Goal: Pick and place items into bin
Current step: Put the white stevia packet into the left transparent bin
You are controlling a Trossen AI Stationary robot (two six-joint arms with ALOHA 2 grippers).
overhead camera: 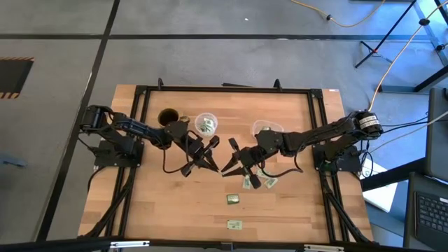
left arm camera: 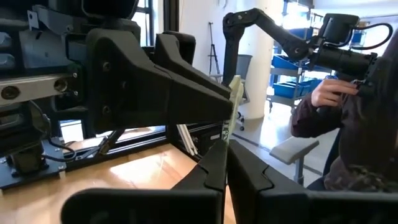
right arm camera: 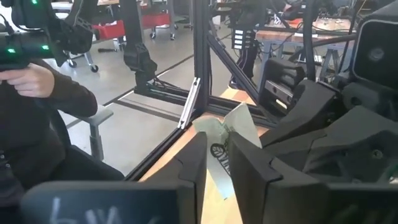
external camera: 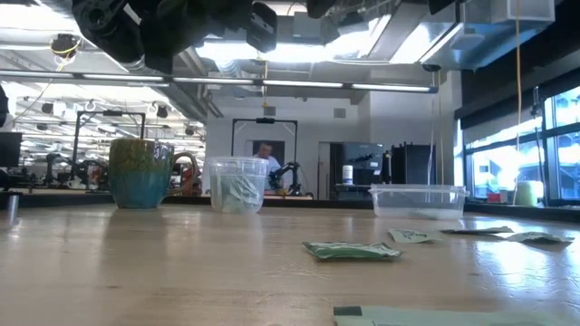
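Over the middle of the wooden surface [overhead camera: 175, 203], lifted clear of it: one green-and-white packet [right arm camera: 233, 134], standing on edge between both arms. Clenched on it, the left end effector [overhead camera: 210, 155], reaching in from the left with its arm stretched high and long. Facing it tip to tip, the right end effector [overhead camera: 229, 165], fingers parted around the same packet, released. Just near of that, loose packets [overhead camera: 259, 180]; two more nearer still. Far side: mug [overhead camera: 168, 117], clear cup [overhead camera: 206, 124], clear bin [overhead camera: 264, 129].
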